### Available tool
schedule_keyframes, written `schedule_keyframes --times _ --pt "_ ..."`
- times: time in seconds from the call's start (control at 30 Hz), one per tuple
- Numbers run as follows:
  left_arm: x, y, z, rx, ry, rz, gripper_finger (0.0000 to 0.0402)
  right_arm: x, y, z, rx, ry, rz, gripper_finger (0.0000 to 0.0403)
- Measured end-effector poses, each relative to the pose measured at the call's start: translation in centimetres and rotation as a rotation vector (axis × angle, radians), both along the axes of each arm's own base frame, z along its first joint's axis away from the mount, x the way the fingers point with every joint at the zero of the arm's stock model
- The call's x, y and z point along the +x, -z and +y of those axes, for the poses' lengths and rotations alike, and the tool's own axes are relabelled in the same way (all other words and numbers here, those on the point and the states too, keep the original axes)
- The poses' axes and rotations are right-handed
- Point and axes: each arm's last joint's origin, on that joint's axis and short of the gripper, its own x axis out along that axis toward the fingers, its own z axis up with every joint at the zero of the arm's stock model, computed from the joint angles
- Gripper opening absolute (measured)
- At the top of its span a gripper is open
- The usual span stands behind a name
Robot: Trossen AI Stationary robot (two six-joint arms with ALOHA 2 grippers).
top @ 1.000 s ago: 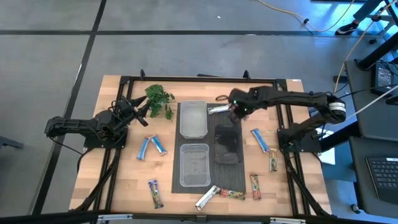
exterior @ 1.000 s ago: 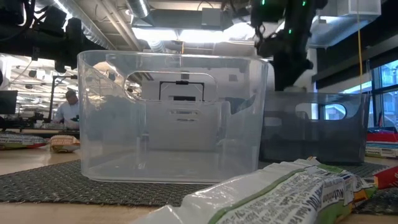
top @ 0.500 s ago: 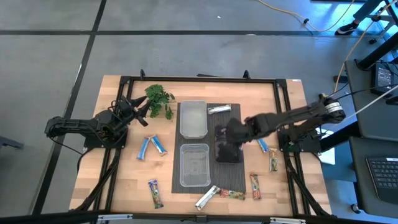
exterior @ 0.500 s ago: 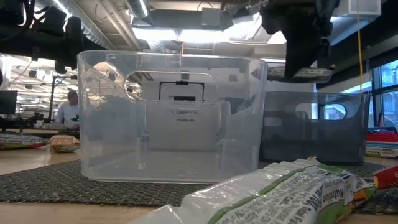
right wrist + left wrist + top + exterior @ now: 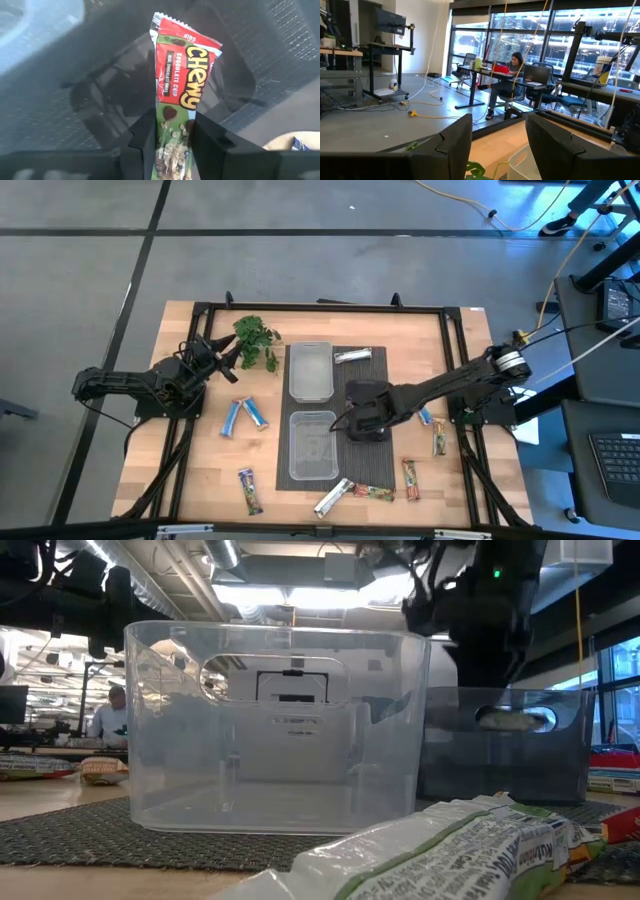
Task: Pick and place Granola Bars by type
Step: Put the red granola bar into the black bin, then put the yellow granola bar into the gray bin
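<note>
- your right gripper (image 5: pixel 169 131) has its jaws closed narrowly on a chewy bar (image 5: pixel 179 100), red-and-green glossy wrapper, flat, crimped at the end; it hangs over the dark tub (image 5: pixel 366 412).
- dark tub: smoky translucent plastic, rectangular, rounded corners; its floor under the bar looks bare in the right wrist view.
- two clear tubs on the woven dark mat (image 5: pixel 372 470): far one (image 5: pixel 310 370) and near one (image 5: pixel 312 445), both rigid and see-through; you can see nothing in either.
- your left gripper (image 5: pixel 228 356) rests by the leafy sprig (image 5: pixel 256 338) at the table's left; jaws part-open, holding nothing.
- loose bars on the table, counted from the high view: two blue (image 5: pixel 245 416) left of the near tub, one blue (image 5: pixel 418 406) right of the dark tub, two silver (image 5: pixel 352 356) (image 5: pixel 331 498), and four red/green ones along the near and right side (image 5: pixel 249 491) (image 5: pixel 374 492) (image 5: pixel 410 479) (image 5: pixel 439 440).
- table (image 5: pixel 200 470): pale wood slats in a black frame.
</note>
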Motion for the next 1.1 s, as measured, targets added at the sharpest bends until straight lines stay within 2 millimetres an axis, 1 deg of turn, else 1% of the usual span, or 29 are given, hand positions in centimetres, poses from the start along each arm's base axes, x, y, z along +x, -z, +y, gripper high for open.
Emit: schedule_keyframes --times 0.17,0.33,0.5,0.6,0.7,0.97,1.03,1.1 --pt "0.0 0.0 0.0 0.0 0.0 0.001 0.0178 0.5 1.7 0.2 -0.012 -0.018 0.056 0.0112" --pt "0.0 0.0 0.0 0.0 0.0 0.0 0.0178 0.7 2.3 0.3 0.008 -0.029 0.078 0.0112" --pt "0.0 0.0 0.0 0.001 0.0 0.001 0.0178 0.7 2.2 0.3 0.006 -0.112 0.09 0.0112" --pt "0.0 0.0 0.0 0.001 0.0 0.001 0.0178 0.7 2.2 0.4 0.06 -0.153 0.101 0.0114" --pt "0.0 0.0 0.0 0.001 0.0 0.001 0.0178 0.8 2.2 0.3 0.089 -0.157 0.096 0.0121" --pt "0.0 0.0 0.0 0.001 0.0 0.001 0.0178 1.0 2.1 -0.8 0.101 -0.118 0.112 0.0176" --pt "0.0 0.0 0.0 0.001 0.0 0.001 0.0178 0.9 1.5 -0.9 0.097 -0.109 0.144 0.0187" --pt "0.0 0.0 0.0 0.001 0.0 0.001 0.0178 1.2 0.4 -0.9 0.07 -0.107 0.148 0.0194"
